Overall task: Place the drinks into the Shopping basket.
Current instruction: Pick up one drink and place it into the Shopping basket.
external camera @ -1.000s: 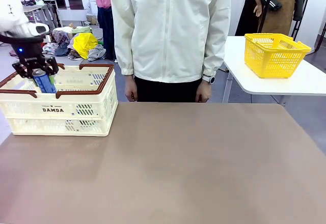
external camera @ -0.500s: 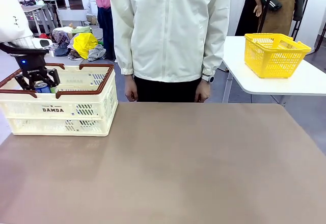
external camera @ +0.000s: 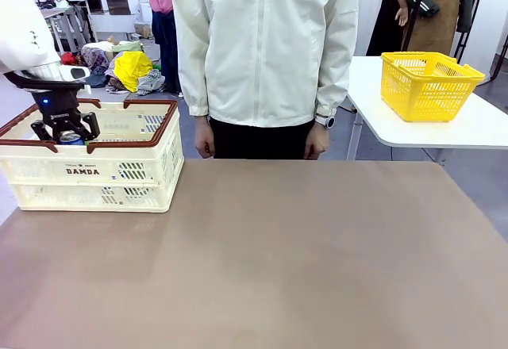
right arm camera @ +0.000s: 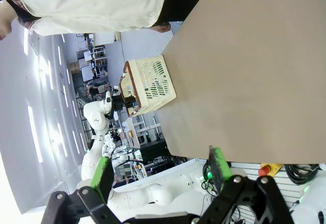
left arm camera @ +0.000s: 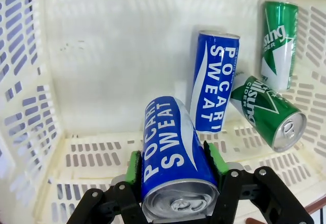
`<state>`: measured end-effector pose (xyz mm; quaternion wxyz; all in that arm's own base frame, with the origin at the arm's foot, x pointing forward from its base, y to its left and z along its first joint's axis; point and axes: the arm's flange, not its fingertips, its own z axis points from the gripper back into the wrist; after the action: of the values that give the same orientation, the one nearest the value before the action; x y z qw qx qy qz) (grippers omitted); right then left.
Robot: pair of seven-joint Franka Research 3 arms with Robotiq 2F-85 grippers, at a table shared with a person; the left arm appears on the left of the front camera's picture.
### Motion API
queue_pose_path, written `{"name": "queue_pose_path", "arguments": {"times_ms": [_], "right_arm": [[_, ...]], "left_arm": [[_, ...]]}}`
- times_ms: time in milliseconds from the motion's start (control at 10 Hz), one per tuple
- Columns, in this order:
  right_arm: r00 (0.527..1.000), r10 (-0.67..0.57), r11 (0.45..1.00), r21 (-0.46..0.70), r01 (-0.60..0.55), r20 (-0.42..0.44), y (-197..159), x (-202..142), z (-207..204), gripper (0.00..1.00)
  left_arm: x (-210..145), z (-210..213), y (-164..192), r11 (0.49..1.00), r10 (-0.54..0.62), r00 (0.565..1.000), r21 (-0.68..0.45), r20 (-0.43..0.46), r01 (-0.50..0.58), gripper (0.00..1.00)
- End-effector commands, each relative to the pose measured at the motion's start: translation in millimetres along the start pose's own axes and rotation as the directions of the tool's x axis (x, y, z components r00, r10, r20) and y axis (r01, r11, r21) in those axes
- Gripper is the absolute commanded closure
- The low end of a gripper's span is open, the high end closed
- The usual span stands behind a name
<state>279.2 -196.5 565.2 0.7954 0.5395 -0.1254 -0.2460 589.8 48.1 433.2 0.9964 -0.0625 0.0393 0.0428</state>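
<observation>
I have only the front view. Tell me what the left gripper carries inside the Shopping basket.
Observer: The left gripper has a blue can lettered POCARI SWEAT between its green pads.
Operator: Report what already lies in the basket.
Observer: On the Shopping basket floor lie a second blue can and two green cans, all on their sides.
Operator: Now the right gripper.
Observer: The right gripper is open and empty, well away from the basket.
</observation>
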Motion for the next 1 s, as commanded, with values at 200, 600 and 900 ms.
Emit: {"name": "queue_pose_path", "arguments": {"times_ms": [200,600,900], "right_arm": [[1.000,-0.010,1.000,0.009,0.010,-0.003,3.7,-0.4,0.3,0.00],[1.000,-0.010,1.000,0.009,0.010,-0.003,3.7,-0.4,0.3,0.00],[1.000,-0.010,1.000,0.009,0.010,-0.003,3.7,-0.4,0.3,0.00]], "left_arm": [[6.4,0.4,-4.8,0.999,0.020,0.999,0.034,-0.033,-0.019,0.00],[-0.3,13.5,-4.7,0.999,0.024,1.000,0.028,0.006,-0.024,0.00],[-29.3,102.8,-18.1,1.000,0.019,0.986,-0.018,0.163,-0.016,0.00]]}}
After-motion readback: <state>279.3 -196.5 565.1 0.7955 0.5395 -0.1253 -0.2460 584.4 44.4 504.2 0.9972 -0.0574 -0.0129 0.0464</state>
